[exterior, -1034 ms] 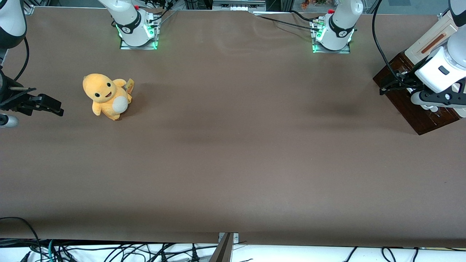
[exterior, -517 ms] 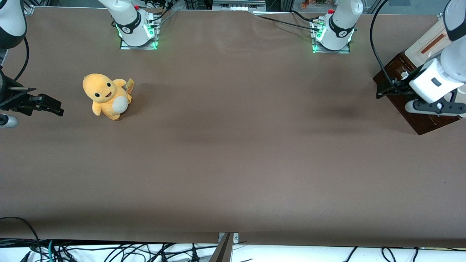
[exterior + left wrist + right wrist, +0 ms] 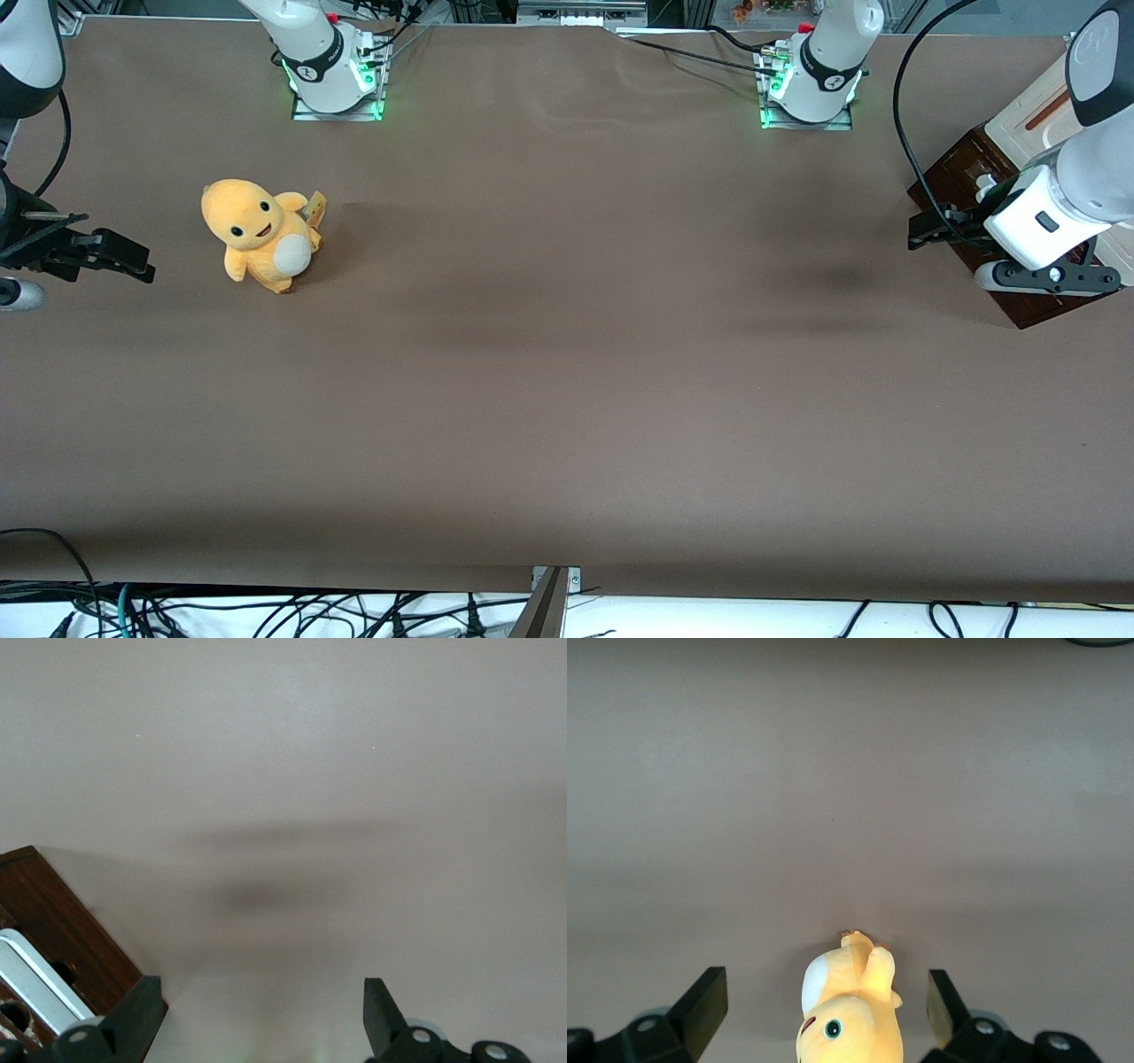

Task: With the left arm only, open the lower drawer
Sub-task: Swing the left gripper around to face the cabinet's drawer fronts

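Since a second ago, the left arm's black gripper [image 3: 921, 237] has come down a little, fingers [image 3: 133, 1014] spread apart. It hangs over the shallow dark brown wooden lower drawer [image 3: 961, 182], holding nothing.

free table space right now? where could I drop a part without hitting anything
The widest bare stretch of the table runs between the yellow plush toy and the lower drawer, and across the whole strip nearer the front camera. It is crowded at the working arm's end: the left arm's end effector, open, hangs at the drawer's edge over the mat.
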{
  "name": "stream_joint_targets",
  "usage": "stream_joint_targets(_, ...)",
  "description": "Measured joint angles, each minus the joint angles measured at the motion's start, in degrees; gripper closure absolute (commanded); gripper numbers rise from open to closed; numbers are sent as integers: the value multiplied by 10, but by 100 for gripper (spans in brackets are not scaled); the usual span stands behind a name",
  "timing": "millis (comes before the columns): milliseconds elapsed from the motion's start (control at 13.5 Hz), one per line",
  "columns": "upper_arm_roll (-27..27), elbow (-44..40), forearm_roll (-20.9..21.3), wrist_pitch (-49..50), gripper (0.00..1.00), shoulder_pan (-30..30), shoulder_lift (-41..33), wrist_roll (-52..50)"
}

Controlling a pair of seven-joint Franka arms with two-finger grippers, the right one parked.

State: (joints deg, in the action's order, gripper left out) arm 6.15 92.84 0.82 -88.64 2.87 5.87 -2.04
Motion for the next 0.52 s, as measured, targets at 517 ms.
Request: stream_joint_targets(517, 81, 21, 218, 54, 0, -14, 4, -175)
